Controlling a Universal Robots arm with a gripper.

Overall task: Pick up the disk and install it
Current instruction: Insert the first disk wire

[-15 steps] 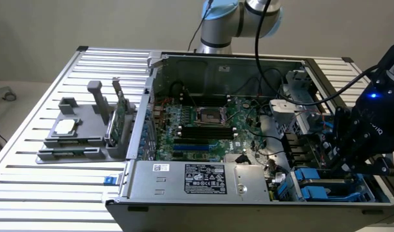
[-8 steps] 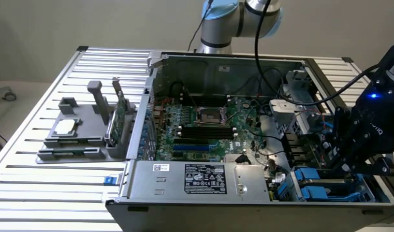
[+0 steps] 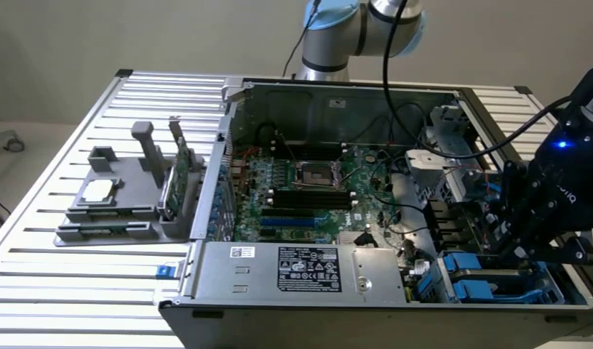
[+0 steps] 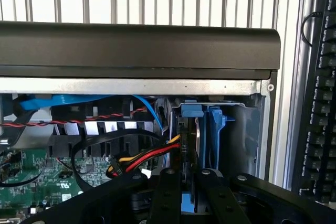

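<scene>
The disk (image 4: 202, 135) stands on edge in the drive bay at the corner of the open computer case (image 3: 276, 291); I see its thin dark edge and blue carrier rails. My gripper (image 4: 188, 182) reaches down over it, and its black fingers (image 4: 167, 198) sit close on either side of the disk's edge, shut on it. In the exterior view the gripper (image 3: 517, 251) hangs over the blue carriers (image 3: 471, 280) at the case's near corner, on the exterior view's right.
Red, yellow and black cables (image 4: 147, 156) loop right beside the bay. The motherboard (image 3: 306, 189) and power supply (image 3: 296, 269) fill the case. A grey holder (image 3: 121, 211) with a silver chip (image 3: 97, 190) and green card (image 3: 185, 171) stands on the slatted table. A keyboard (image 4: 320, 103) lies outside the case.
</scene>
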